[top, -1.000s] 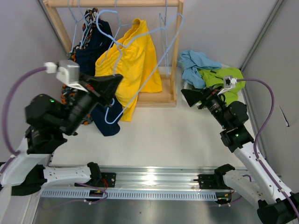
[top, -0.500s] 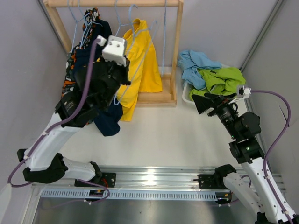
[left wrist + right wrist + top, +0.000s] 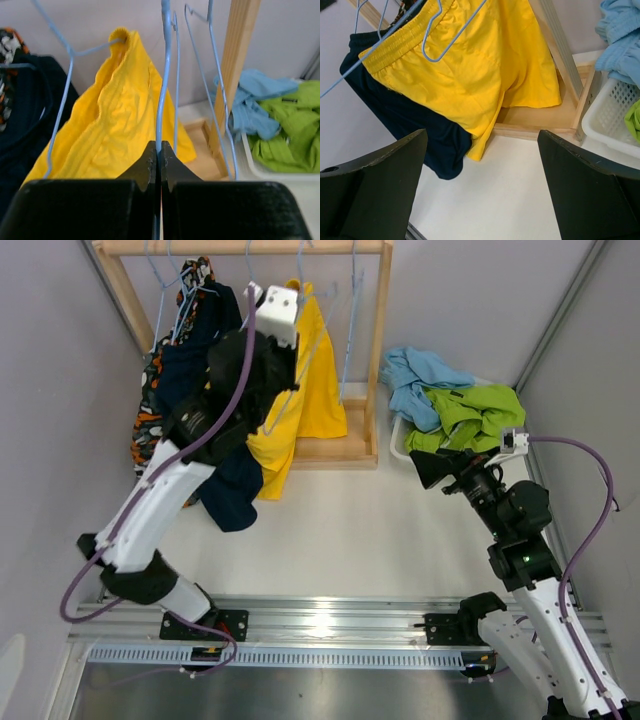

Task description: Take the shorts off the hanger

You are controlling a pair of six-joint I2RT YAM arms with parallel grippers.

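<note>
My left gripper (image 3: 159, 150) is shut on the wire of an empty blue hanger (image 3: 165, 75), held high at the wooden rack (image 3: 375, 350). From above, this gripper (image 3: 287, 375) sits right in front of the yellow shorts (image 3: 315, 380), which hang on their own hanger (image 3: 67, 60). The dark navy shorts (image 3: 232, 495) and the camouflage shorts (image 3: 148, 430) hang to the left. Light blue shorts (image 3: 418, 375) and lime green shorts (image 3: 478, 410) lie in a white basket (image 3: 615, 125). My right gripper (image 3: 430, 468) stands open and empty above the table, facing the yellow shorts (image 3: 485, 65).
The rack's right post (image 3: 237, 65) stands between the hangers and the basket. Two more bare blue hangers (image 3: 217, 100) hang next to that post. The rack's wooden base (image 3: 545, 120) rests on the white table (image 3: 350, 530).
My left arm has swung the empty blue hanger in toward the rack and a little down. My right arm has drawn back a little to the right, jaws still open.
</note>
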